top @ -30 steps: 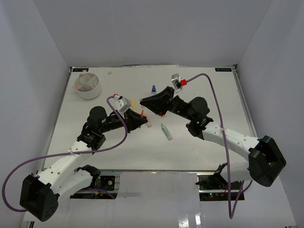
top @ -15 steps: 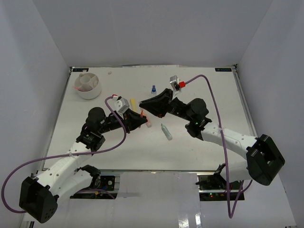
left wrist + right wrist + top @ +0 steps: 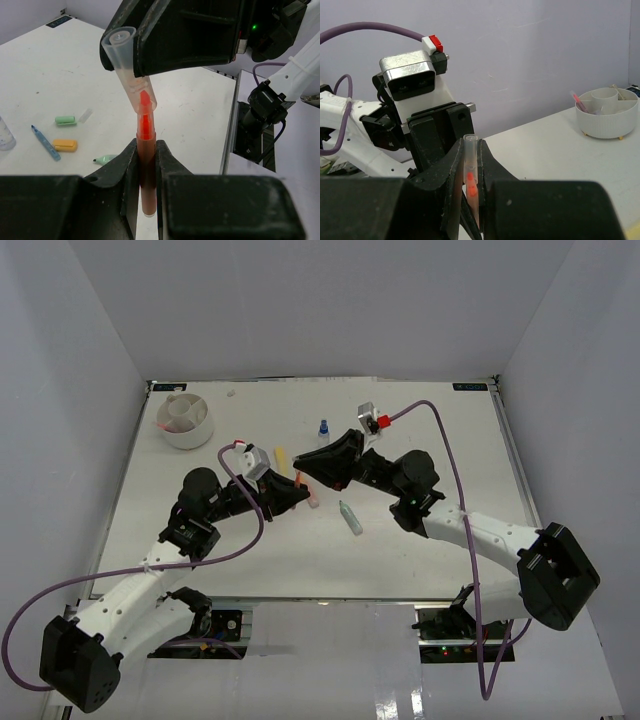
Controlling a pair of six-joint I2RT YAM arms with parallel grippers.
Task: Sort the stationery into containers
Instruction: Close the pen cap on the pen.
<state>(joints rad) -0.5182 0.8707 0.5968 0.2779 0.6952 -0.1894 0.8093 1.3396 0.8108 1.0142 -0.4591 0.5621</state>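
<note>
Arms reach inward and meet above mid-counter (image 3: 480, 460). Left pincer (image 3: 146, 155) is clenched on an orange marker (image 3: 145, 125), and right pincer (image 3: 471, 165) is clenched on the clear cap (image 3: 131, 75) covering its tip. White tub (image 3: 190, 435) sits far-left.

orange marker (image 3: 144, 120): lower barrel hidden between left gripper (image 3: 145, 155) fingers; clear cap (image 3: 129, 65) above it, far side buried in right gripper (image 3: 471, 165); bottle (image 3: 4, 134) left of marker, cut by frame edge; tub (image 3: 186, 422) far left of marker, contents unreadable from top
</note>
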